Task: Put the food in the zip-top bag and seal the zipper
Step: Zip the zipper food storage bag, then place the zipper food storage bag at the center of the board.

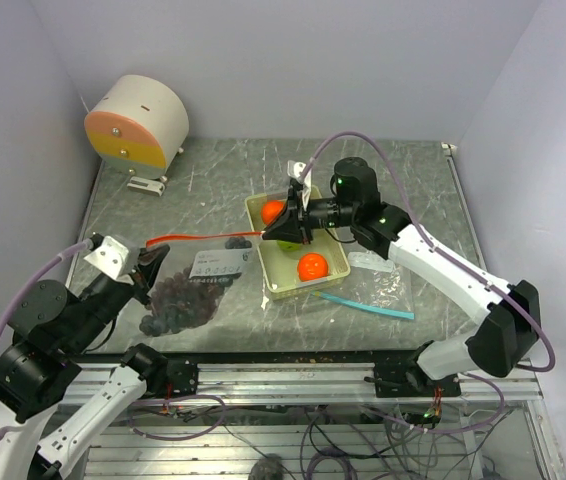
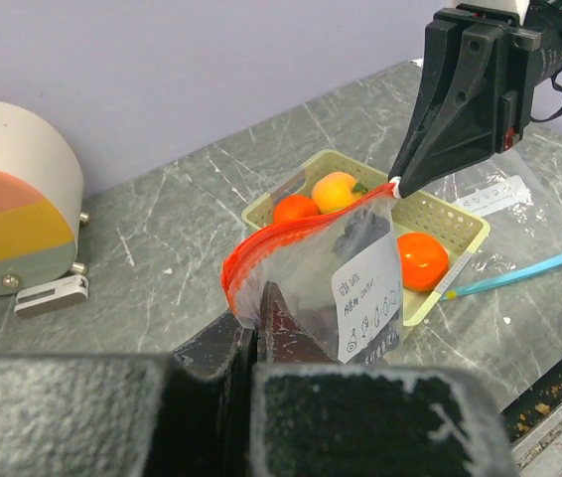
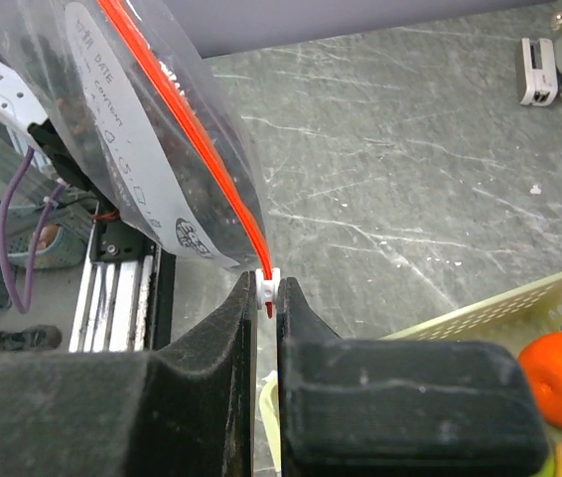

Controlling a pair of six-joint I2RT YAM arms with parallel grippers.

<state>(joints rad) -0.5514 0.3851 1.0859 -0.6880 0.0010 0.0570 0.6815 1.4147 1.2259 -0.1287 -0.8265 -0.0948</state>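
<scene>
On the worktop, the bag is stretched between two claws beside the basket. The left claw is clamped on one corner, and the right claw is pinched tight on the zipper end. Grapes sit inside the bag; oranges lie in the basket.

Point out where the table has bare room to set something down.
Bare: the back strip between the round device and basket, and the back right corner. Crowded: the middle, where the zip-top bag stretches between left gripper and right gripper, plus the teal strip in front.
</scene>
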